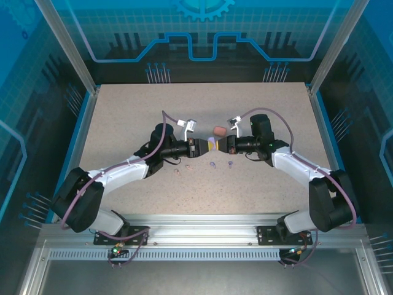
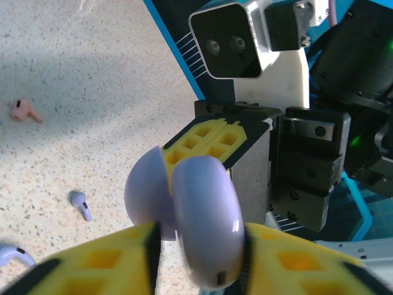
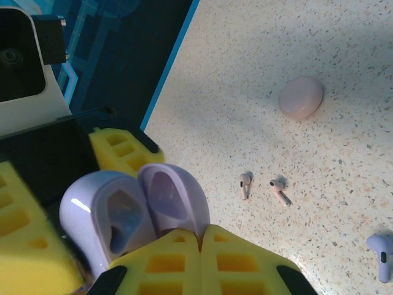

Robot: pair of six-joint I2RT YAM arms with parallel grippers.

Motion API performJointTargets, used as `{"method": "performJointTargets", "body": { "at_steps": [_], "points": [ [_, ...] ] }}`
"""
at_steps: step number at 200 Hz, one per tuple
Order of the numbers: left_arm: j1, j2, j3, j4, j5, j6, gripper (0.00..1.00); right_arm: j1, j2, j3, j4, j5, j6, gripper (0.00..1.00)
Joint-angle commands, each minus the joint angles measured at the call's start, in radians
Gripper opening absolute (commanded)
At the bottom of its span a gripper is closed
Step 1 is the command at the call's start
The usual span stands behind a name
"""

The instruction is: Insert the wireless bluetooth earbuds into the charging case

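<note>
Robot lab cell: aluminium frame, blue circuit-print panels, speckled table

The left arm and right arm wear white shells over black joints. A purple cable loops along each, down to black base plates bolted on the aluminium rail. Farthest from the rail, the fingers are a yellow square-celled lattice and the camera boxes white.

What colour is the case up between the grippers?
The case is lavender, with its lid open. The right wrist view shows it best.
</note>
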Motion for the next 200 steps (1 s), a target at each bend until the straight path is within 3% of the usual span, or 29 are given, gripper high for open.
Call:
{"method": "performJointTargets", "body": {
  "at_steps": [1, 45, 98, 135, 158, 200],
  "points": [
    [-0.004, -0.003, 0.041, -0.037, -0.046, 0.017, 0.60, 0.013, -0.023, 0.073, -0.088, 0.053, -0.037, 0.00],
    [0.022, -0.057, 0.107, -0.234, -0.095, 0.105, 0.86, 0.012, 0.011, 0.181, -0.253, 0.142, -0.110, 0.00],
    [0.131, -0.126, 0.252, -0.609, -0.067, 0.340, 0.98, 0.010, 0.100, 0.383, -0.476, 0.262, -0.282, 0.00],
    [0.220, -0.019, 0.471, -0.938, 0.084, 0.586, 0.99, 0.012, 0.161, 0.489, -0.584, 0.299, -0.436, 0.00],
    [0.228, 0.100, 0.619, -1.122, 0.181, 0.703, 0.99, 0.028, 0.180, 0.537, -0.645, 0.345, -0.542, 0.00],
    [0.226, 0.295, 0.811, -1.330, 0.313, 0.814, 0.91, 0.091, 0.190, 0.578, -0.720, 0.509, -0.700, 0.00]
  ]
}}
